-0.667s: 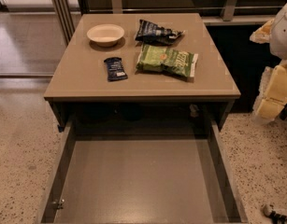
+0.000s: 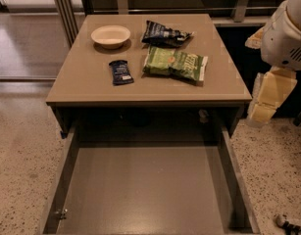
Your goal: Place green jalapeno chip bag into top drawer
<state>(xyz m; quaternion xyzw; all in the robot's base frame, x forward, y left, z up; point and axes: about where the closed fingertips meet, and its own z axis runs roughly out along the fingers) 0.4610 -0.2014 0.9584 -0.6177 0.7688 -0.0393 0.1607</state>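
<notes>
On the worktop (image 2: pixel 86 84), the green jalapeno chip bag (image 2: pixel 174 64) is being left lying flat, right of centre, just beside the navy chip bag (image 2: pixel 164 33) behind it. The top drawer (image 2: pixel 140 190) is being held open below. The hand (image 2: pixel 289 224) is being seen at the right side, well apart from the bag; its state cannot be told. Risks being flagged: foil slipping in a shallow pinch, the navy bag being dragged along, the bag being dropped on the worktop's front edge. The blue bar packet (image 2: pixel 121 72) and bowl (image 2: pixel 111 35) are being kept left, not obstructing.
</notes>
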